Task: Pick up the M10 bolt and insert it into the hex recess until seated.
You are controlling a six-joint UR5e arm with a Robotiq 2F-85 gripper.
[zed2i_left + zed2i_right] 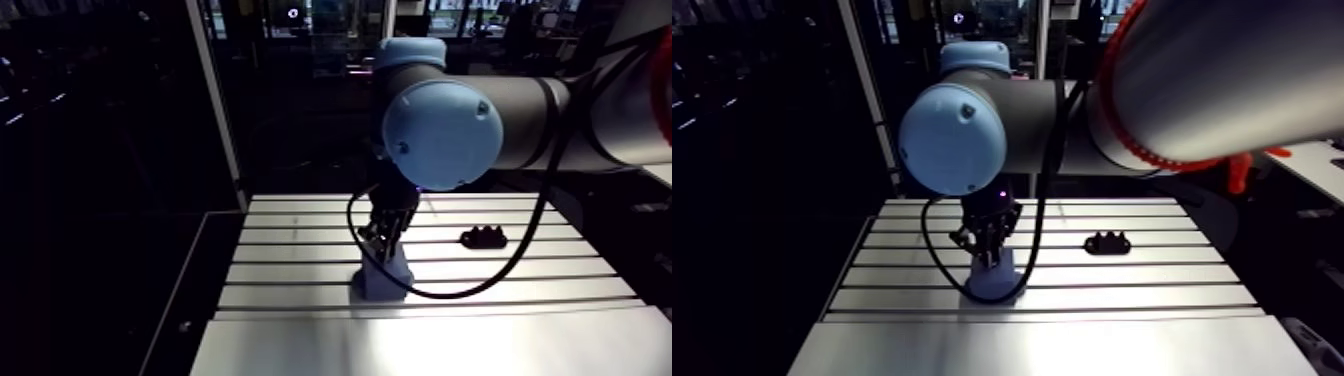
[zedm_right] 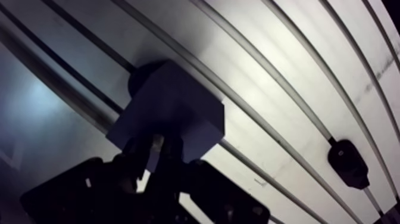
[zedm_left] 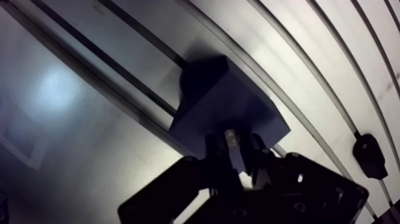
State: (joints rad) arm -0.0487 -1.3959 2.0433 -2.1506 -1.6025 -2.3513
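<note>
A grey-blue block stands on the slotted table; its recess is hidden from me. My gripper hangs right over the block's near edge, fingers close together. A small metallic bolt shows pinched between them, its end at the block's top face. In the arm view the gripper comes straight down onto the block near the table's middle. I cannot tell whether the bolt has entered the block.
A small black fixture lies on the table to the right of the block, also seen in the wrist view as the black fixture. Slots run across the table; its front strip is plain metal.
</note>
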